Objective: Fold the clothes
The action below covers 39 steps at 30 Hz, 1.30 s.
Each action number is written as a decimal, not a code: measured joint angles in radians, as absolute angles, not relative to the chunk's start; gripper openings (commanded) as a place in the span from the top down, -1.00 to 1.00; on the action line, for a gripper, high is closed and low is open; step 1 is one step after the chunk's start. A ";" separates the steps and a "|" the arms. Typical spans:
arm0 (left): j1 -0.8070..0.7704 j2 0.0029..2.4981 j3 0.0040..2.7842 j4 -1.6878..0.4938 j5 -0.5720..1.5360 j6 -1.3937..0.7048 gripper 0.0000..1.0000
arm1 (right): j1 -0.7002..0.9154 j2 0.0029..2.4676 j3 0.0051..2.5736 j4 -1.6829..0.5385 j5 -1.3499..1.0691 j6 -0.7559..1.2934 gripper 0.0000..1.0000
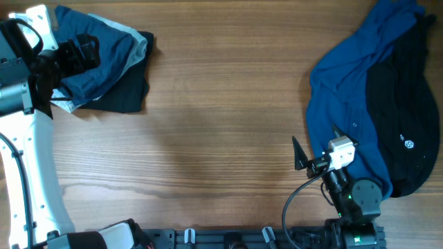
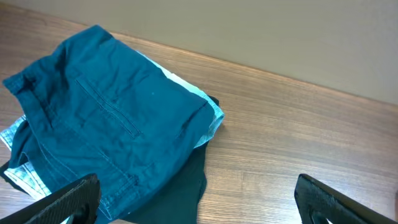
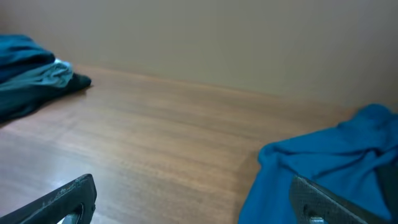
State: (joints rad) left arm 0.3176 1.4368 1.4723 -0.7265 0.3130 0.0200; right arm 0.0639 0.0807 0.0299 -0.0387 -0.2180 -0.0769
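Observation:
A folded stack of clothes lies at the far left: dark blue shorts [image 1: 100,59] on top, a pale piece and a black piece [image 1: 128,93] under them. It also shows in the left wrist view [image 2: 112,118]. A bright blue buttoned shirt [image 1: 349,90] lies crumpled at the right, beside a black piece with a white logo [image 1: 408,131]. My left gripper [image 1: 86,52] is open and empty over the folded stack. My right gripper [image 1: 301,155] is open and empty, low at the shirt's left edge [image 3: 317,168].
The wooden table [image 1: 221,117] stretches between the two piles. The arm bases and cables [image 1: 228,238] sit along the front edge. A beige wall [image 3: 199,37] rises behind the table.

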 measured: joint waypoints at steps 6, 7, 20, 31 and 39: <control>0.318 1.437 1.472 -0.728 0.313 0.020 -1.00 | 0.064 0.027 0.029 -0.035 -0.178 -0.065 -0.99; 0.318 1.437 1.472 -0.727 0.313 0.020 -0.99 | 0.064 0.020 0.029 -0.035 -0.178 -0.061 -1.00; 0.318 1.437 1.472 -0.727 0.313 0.020 -1.00 | 0.064 0.019 0.029 -0.036 -0.175 -0.050 -0.99; 0.253 1.295 1.392 -0.779 0.294 0.020 -0.99 | 0.064 0.017 0.028 -0.036 -0.175 -0.050 -0.99; 0.035 0.826 0.727 -0.342 0.313 0.019 -1.00 | 0.064 0.015 0.027 -0.036 -0.174 -0.049 -0.99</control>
